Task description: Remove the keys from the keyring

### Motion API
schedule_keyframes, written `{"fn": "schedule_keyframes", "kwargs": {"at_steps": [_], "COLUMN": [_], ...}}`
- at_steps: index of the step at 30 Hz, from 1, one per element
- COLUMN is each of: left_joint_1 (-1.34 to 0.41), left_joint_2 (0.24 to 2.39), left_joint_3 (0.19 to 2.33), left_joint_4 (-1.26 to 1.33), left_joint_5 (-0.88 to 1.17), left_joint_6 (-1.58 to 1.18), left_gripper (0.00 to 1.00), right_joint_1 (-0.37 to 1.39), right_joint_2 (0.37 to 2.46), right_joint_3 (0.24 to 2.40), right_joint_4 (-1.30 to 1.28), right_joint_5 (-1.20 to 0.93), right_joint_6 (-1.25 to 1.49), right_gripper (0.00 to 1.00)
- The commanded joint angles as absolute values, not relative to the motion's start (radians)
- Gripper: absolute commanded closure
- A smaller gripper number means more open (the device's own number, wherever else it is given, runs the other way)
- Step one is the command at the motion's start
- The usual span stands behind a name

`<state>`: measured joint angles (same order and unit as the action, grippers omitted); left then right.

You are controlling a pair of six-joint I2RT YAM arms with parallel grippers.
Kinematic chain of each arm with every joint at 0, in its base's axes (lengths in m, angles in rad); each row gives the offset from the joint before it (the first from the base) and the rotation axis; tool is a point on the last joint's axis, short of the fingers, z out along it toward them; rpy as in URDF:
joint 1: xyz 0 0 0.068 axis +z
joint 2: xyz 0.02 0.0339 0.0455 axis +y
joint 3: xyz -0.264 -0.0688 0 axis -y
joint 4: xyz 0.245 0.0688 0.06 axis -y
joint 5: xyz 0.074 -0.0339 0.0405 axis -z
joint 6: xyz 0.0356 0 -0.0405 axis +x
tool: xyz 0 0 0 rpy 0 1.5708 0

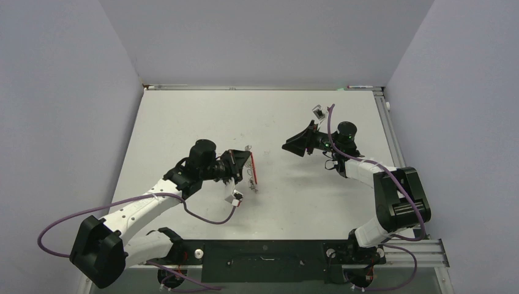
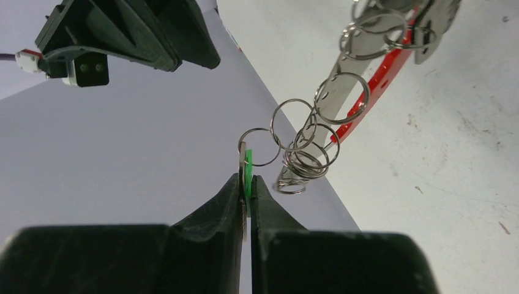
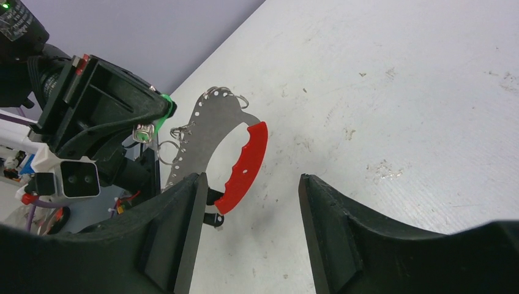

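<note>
The keyring is a silvery crescent plate (image 3: 205, 131) with a red band (image 3: 248, 158), and several small split rings (image 2: 306, 144) hang from its holes. It hangs well above the table. My left gripper (image 2: 246, 179) is shut on the green-headed key (image 2: 248, 164), which links to the ring chain. In the top view this gripper (image 1: 237, 164) sits left of the red band (image 1: 254, 170). A black key head (image 3: 212, 219) shows below the band, beside my right gripper's left finger. My right gripper (image 3: 251, 180) is open and empty, facing the keyring from a short way off; in the top view it (image 1: 295, 144) is to the keyring's right.
Purple cables (image 1: 92, 211) run along both arms. The white table (image 1: 202, 116) has walls at the back and sides, and a metal rail (image 1: 388, 116) runs along its right edge. The arm bases (image 1: 269, 252) sit at the near edge.
</note>
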<state>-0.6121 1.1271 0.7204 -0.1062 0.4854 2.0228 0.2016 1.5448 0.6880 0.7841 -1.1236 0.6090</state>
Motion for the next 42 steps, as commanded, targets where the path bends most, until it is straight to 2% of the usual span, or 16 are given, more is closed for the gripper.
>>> {"fn": "schedule_keyframes", "kwargs": {"at_steps": [1,29,42], "left_joint_1": [-0.598,-0.568,-0.577], "left_joint_2": [1.092,1.097,1.090], "left_joint_3": [0.675,0.633,0.732], "left_joint_4": [-0.034,0.038,-0.278], "left_joint_5": [0.563,0.663,0.537], "left_joint_6": [2.151,2.247,2.214], "left_gripper": [1.00,1.00,1.00], "right_joint_1": [0.196,0.203,0.237], "right_joint_2": [1.505,1.513,1.503], "right_joint_3": [0.714,0.739,0.814], "right_joint_4": [0.803,0.786,0.599], "right_joint_5": [-1.153,-1.190,-1.229], "right_joint_6": [0.575,0.552,0.461], "right_gripper": [0.43,0.42,0.45]}}
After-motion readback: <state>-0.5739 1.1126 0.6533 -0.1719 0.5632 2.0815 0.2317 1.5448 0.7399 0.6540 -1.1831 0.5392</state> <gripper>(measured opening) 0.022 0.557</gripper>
